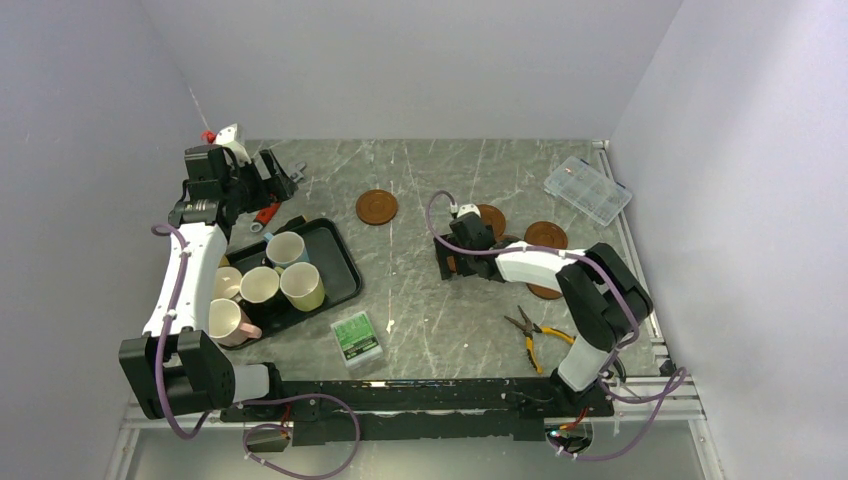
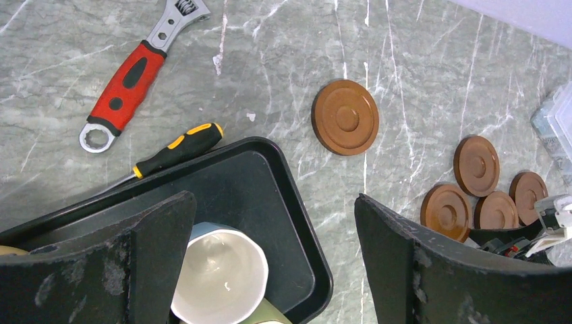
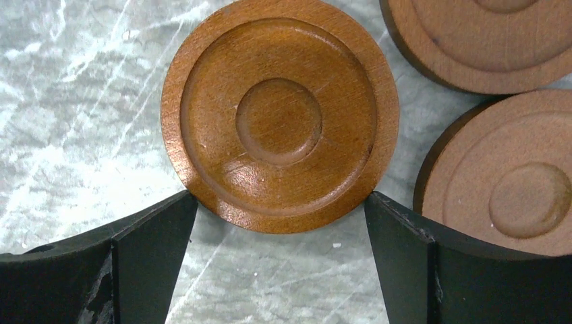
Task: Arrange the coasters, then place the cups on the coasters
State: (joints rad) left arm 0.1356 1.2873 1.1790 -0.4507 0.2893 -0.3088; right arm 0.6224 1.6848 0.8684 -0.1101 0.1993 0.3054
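I am seeing the coasters as flat, round, reddish-brown discs, each with a raised outer band, a sunken ring and a round boss in the middle. The right wrist camera is giving me the closest look. The centre coaster (image 3: 280,115) is filling most of that frame, showing its wood grain and a glossy patch, with two neighbouring discs crowding in at the right. The right gripper (image 3: 280,202) is standing open, its jaws spread to either side of that disc's near edge. I cannot tell whether they are touching it.

The left wrist camera is showing me what the close view cannot. The lone coaster (image 2: 345,117) is lying apart on the grey marbled table (image 2: 418,61), and four more are clustered near the right arm. It is also picking up a red-handled wrench (image 2: 131,84) and a screwdriver (image 2: 179,145) just beyond the black tray (image 2: 290,202).

The left gripper (image 2: 273,202) is hanging wide open beyond the tray, above the red-handled wrench. Only the overhead view is giving me the cups together, sitting upright in the tray at the left, among them the olive-yellow cup (image 1: 303,287) and the pink cup (image 1: 228,321). There the right arm is hiding part of the cluster, and pliers (image 1: 535,335) are lying near its base.
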